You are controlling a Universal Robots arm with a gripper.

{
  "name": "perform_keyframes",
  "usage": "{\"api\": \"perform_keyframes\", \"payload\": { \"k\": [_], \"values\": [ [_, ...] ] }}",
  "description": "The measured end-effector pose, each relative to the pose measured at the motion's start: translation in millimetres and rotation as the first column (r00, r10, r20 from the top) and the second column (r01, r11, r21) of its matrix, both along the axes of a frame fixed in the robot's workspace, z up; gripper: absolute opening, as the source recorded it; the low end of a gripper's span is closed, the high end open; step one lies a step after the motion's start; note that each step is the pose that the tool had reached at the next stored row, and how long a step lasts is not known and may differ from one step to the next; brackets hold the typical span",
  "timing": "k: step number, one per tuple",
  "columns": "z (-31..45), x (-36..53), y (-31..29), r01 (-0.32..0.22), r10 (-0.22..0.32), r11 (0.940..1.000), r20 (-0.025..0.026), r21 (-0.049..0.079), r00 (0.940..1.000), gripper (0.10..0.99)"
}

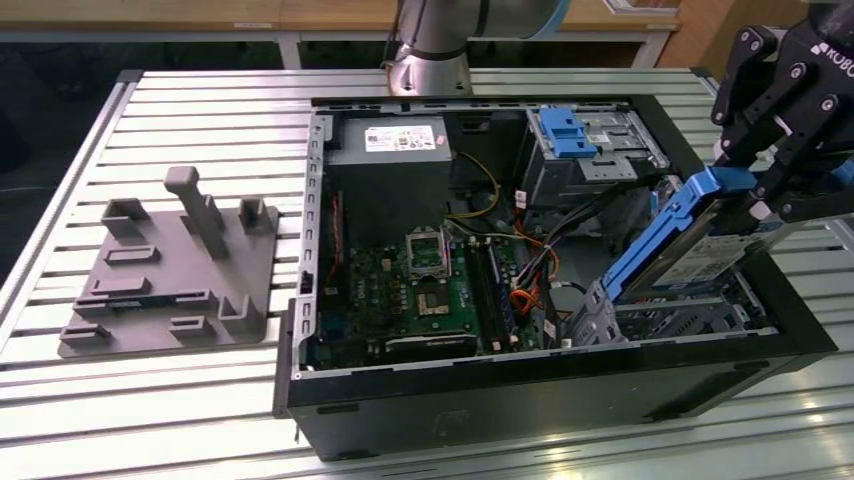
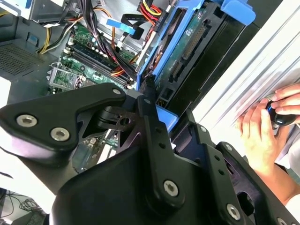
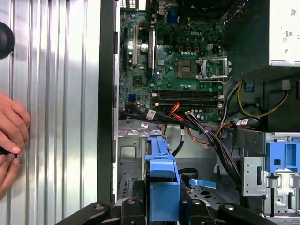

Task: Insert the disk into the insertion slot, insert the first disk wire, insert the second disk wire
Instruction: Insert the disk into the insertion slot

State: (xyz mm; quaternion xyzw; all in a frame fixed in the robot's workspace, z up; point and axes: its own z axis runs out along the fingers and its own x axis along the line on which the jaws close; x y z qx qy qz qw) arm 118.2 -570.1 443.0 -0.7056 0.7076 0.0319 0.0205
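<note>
The claw (image 1: 763,190) is clenched on the top edge of the disk (image 1: 683,250) and holds it tilted inside the open computer case (image 1: 534,375). The disk's low end hangs just over the insertion slot (image 1: 694,318), in the case's corner on the exterior view's right. A person's hand (image 2: 258,136) is just outside the case.

The place looked like a robotics lab or test workshop. A robot arm (image 1: 430,60) rose from a bench (image 1: 200,110) made of ribbed aluminium slats. On the bench lay an open computer case (image 1: 534,390) with its circuit board (image 1: 427,290) bare. Beside the case sat a grey plastic fixture (image 1: 174,270) with posts and pockets. The arm's jaws gripped the disk (image 1: 697,262) over the case. A person's hand (image 2: 258,136) held a small dark device at the bench edge. Wooden furniture (image 1: 200,12) stood behind.
</note>
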Motion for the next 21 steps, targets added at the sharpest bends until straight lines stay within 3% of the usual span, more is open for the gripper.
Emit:
{"api": "perform_keyframes", "payload": {
  "k": [6,21],
  "values": [
    [-4.7,-0.1,0.0,0.000,0.000,1.0000,0.0000,-0.002,1.0000,0.361],
    [-24.8,-0.1,0.0,0.000,0.000,1.0000,0.0000,-0.002,1.0000,0.361]
  ]
}}
